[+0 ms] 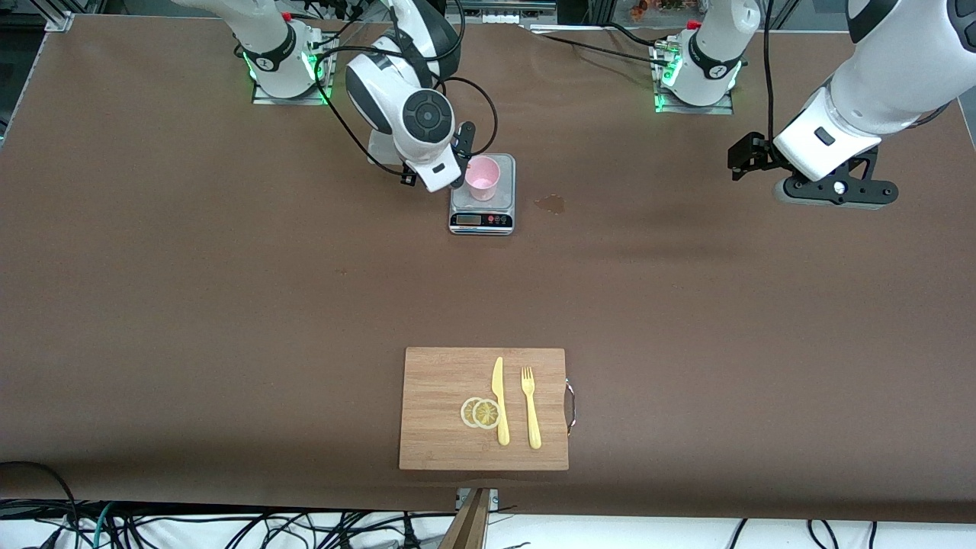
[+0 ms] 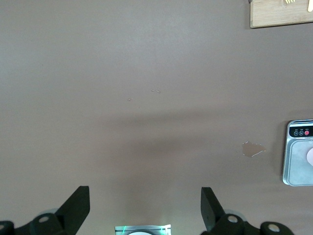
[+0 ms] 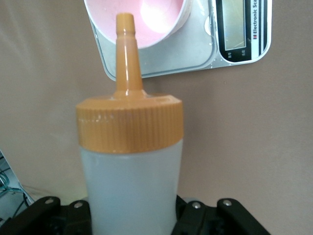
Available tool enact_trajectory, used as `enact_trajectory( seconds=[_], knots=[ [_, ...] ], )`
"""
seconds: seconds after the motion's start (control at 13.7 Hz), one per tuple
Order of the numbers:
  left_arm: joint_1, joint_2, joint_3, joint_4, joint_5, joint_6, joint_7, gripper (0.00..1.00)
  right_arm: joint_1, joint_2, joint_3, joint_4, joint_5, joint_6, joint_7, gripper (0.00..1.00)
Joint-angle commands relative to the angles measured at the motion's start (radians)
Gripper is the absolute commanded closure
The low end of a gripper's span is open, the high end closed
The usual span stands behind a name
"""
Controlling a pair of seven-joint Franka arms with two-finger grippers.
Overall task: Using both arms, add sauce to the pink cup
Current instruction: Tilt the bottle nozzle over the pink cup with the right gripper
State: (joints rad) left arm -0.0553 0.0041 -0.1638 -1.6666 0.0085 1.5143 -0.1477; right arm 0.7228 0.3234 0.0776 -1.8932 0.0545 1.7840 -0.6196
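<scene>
Translucent whitish plastic makes up the body of the sauce bottle (image 3: pixel 131 186), topped by a ribbed orange cap and a long tapered nozzle; the right gripper (image 3: pixel 132 215) has its jaws clamped on the lower body of it, up over the grey scale (image 1: pixel 483 200), with the nozzle tip pointing at the rim of the pink cup (image 1: pixel 482 178); that cup stands on the scale's plate, toward the right arm's end of the worktop and well apart from the wooden cutting board (image 1: pixel 483 408) that lies much nearer to the front camera. Such a bottle is probably light and soft-walled, so the grip itself would push sauce out; a hold low on the body, as here, leaves the nozzle free but lets the top sway; the smooth plastic may slip if tilted steeply. The cup looks thin and light too, easy to nudge or tip off the plate, and best steadied by its side wall; the left gripper (image 2: pixel 145 208) waits with jaws spread wide apart over bare worktop at the left arm's end, holding nothing.
</scene>
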Motion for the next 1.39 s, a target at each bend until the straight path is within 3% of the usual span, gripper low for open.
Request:
enact_trajectory(
  seconds=[0.0, 0.58, 0.88, 1.31],
  knots=[
    [0.0, 0.019, -0.003, 0.033, 0.001, -0.008, -0.009, 0.0, 0.015, 0.045, 0.004, 0.084, -0.056, -0.066, 0.049, 1.0],
    [-0.001, 0.019, -0.005, 0.034, -0.001, -0.008, -0.009, 0.0, 0.061, 0.097, 0.004, 0.155, -0.137, -0.138, 0.09, 1.0],
    [-0.001, 0.02, -0.003, 0.034, 0.001, -0.003, -0.009, 0.0, 0.058, 0.098, 0.001, 0.16, -0.122, -0.137, 0.089, 1.0],
    [-0.001, 0.025, -0.005, 0.034, 0.001, 0.006, -0.009, 0.0, -0.009, 0.06, 0.001, 0.157, 0.054, -0.124, 0.02, 1.0]
  ],
)
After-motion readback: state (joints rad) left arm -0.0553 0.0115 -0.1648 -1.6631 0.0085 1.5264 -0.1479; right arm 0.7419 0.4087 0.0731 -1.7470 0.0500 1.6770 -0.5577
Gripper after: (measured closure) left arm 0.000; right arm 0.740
